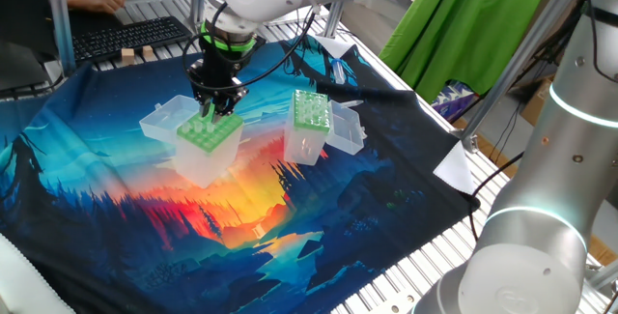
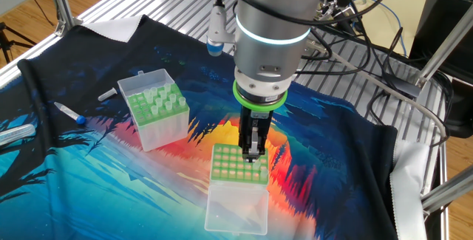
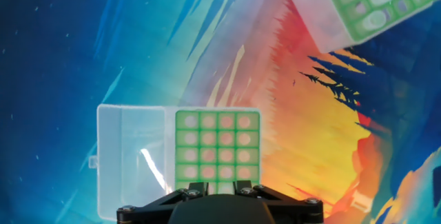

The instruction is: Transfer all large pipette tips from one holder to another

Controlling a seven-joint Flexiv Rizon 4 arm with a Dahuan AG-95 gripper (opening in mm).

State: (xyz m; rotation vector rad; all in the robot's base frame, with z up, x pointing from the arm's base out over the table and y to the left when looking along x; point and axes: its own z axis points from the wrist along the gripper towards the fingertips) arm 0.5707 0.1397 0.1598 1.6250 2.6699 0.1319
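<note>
- Looking along the hand view, we find the light-green holder (image 3: pixel 216 148) at 12 o'clock from the gripper (image 2: pixel 253 148), just ahead of it. Its nearest row of holes sits right at the gripper body.
- Gripper points straight down over the edge row of this holder. The jaws stand close together with a narrow gap. We cannot tell if a tip is pinched between them, as the fingers hide that spot in both fixed views.
- Holes here are wide and look pale inside. Whether tips fill them we can't say for sure.
- Open lid (image 3: pixel 131 162) lies flat at 9 o'clock of the plate, away from the gripper's path.
- Darker-green holder (image 2: pixel 151 125) is at approx. 1-2 o'clock in the hand view, well apart. Several large pipette tips (image 2: pixel 159 101) stand upright in it, wide ends up.
- Our judgement: the tips' long axis is vertical, same as the gripper's line, so the next move is mostly straight up/down, then across the cloth (image 2: pixel 310 159) toward 1-2 o'clock.
</note>
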